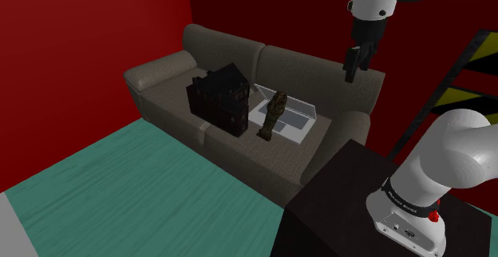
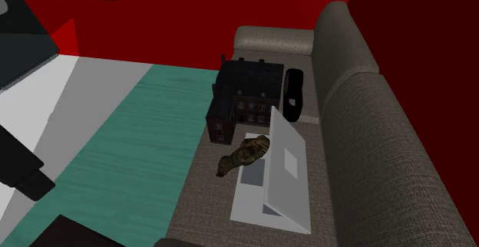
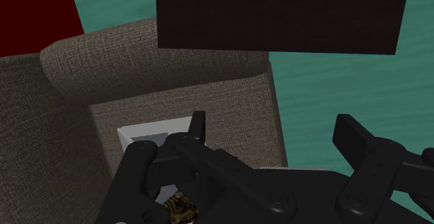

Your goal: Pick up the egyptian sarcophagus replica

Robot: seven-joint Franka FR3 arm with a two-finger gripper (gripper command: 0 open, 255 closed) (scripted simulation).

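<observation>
Above sofa (image 1: 231,48) front edge: hand (image 1: 351,70) spread, empty, well clear; sarcophagus (image 1: 273,113) rests partly on open laptop (image 1: 297,118), so likely top-down approach.

The gripper (image 1: 352,70) hangs over the sofa's front edge. Below it on the seat sits a laptop (image 1: 297,121), with the sarcophagus (image 1: 273,113) across the laptop's front edge. A model house (image 1: 219,97) stands just beyond the laptop, farther from the hand. The stand (image 1: 335,207) is beside the sofa's near arm.
</observation>
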